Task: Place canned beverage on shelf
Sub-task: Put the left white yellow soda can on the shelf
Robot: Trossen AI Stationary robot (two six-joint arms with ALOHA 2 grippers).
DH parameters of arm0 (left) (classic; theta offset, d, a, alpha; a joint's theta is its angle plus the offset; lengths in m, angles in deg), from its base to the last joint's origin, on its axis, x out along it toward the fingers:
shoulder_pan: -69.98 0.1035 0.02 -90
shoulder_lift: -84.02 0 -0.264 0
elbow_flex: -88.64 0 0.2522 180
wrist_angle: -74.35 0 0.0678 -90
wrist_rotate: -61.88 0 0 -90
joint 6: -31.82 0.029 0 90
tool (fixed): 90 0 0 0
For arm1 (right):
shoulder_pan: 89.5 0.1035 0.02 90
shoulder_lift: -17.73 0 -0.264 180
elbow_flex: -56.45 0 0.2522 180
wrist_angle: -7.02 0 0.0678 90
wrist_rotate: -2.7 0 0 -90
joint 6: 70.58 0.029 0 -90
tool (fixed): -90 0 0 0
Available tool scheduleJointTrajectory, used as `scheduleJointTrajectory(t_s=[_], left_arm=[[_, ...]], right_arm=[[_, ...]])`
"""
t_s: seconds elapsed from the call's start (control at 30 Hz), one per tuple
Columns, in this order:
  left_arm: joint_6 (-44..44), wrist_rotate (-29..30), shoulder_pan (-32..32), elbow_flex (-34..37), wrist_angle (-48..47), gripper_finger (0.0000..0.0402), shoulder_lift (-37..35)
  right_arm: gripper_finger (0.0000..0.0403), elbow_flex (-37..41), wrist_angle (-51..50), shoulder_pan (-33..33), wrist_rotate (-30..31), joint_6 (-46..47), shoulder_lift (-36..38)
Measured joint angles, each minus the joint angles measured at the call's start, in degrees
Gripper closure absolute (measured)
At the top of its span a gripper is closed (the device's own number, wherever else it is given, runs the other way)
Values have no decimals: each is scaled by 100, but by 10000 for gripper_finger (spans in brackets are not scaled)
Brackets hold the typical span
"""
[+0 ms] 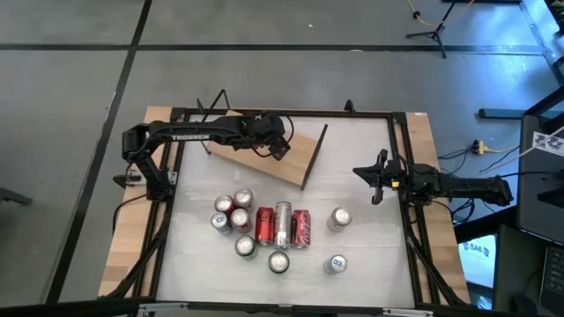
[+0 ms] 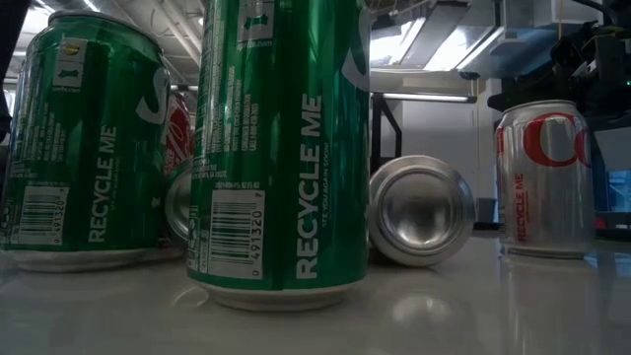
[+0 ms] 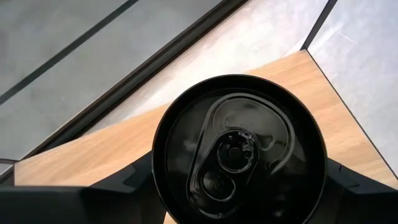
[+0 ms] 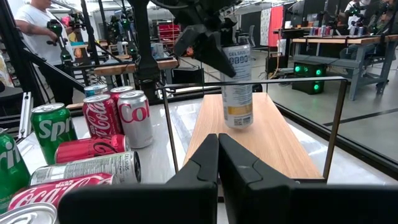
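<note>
Left gripper [image 1: 275, 143] grips a can over the shelf [image 1: 300, 154] in the high view, near the board's middle. Right gripper [image 1: 374, 176] waits at the table's right side with its fingers pressed together, holding nothing. A cluster of cans [image 1: 264, 224] lies on the tabletop nearer the front, well apart from the shelf.

At table height that cluster shows: a tall green can [image 2: 281, 148] in front, a second green can [image 2: 84, 138] beside it, a fallen can end-on [image 2: 422, 212], and a silver can [image 2: 544, 177] upright. Part of an arm is visible here.

From the left wrist, the can's dark top [image 3: 239, 152] fills the space between the two fingers [image 3: 118, 186], with the wooden board [image 3: 93, 149] directly beneath.

From the right wrist, the slim can [image 4: 237, 87] stands upright with its base touching, or just about touching, the shelf [image 4: 267, 137], the left gripper [image 4: 208, 43] clamped on its upper part. The right fingers [image 4: 217, 163] are closed in the foreground.

To finish well, I judge the can should be settled flat before the jaws part, then the fingers opened evenly and lifted straight up, so the tall narrow can is not nudged over.
</note>
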Motion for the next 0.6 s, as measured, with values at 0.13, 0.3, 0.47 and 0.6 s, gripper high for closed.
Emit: scheduleJointTrajectory(t_s=[0.13,0.3,0.47,0.6], left_arm=[[0,-1,0,0,-27,159,0],[-13,-185,0,0,-38,159,23],[-15,-197,-4,2,-38,159,54],[-16,-199,-2,4,-39,150,67]], right_arm=[[397,0,0,1,0,0,-1],[397,0,0,1,0,0,0],[397,0,0,1,-1,0,-2],[397,0,2,0,0,0,-2]])
